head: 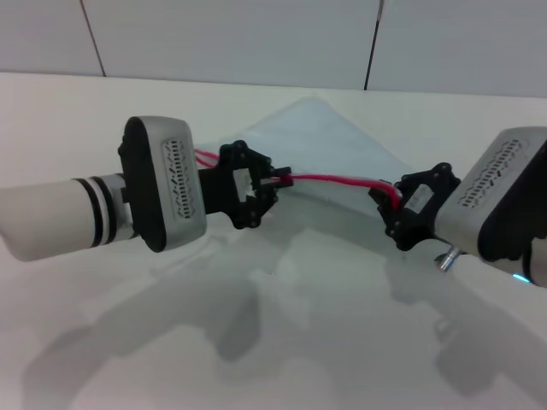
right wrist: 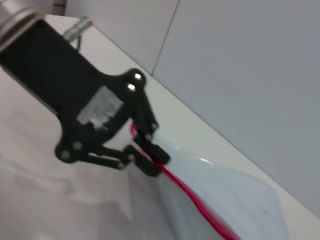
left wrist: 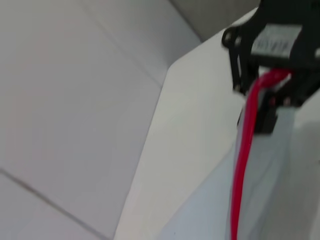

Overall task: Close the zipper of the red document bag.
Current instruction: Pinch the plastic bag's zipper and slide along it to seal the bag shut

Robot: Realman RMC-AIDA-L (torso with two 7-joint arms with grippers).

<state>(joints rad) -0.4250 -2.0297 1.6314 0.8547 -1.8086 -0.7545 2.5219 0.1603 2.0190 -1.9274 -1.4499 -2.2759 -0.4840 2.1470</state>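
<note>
Gripping status: both grippers are clamping the zipper (head: 329, 179), the right one at the right end of the visible red strip, the left one partway along it.
Left gripper (head: 272, 184): sitting just left of the head view's centre, its fingers pinched shut on the zipper partway along it.
Right gripper (head: 389, 198): reaching in from the right edge, its fingers closed on the zipper's right end.
Zipper: stretching as a thin red line between the two grippers, held above the white table (head: 299, 342).
Red document bag (head: 329, 141): its pale translucent sheet is spreading behind the zipper toward the upper centre, and lifting where the grippers are holding its edge.
</note>
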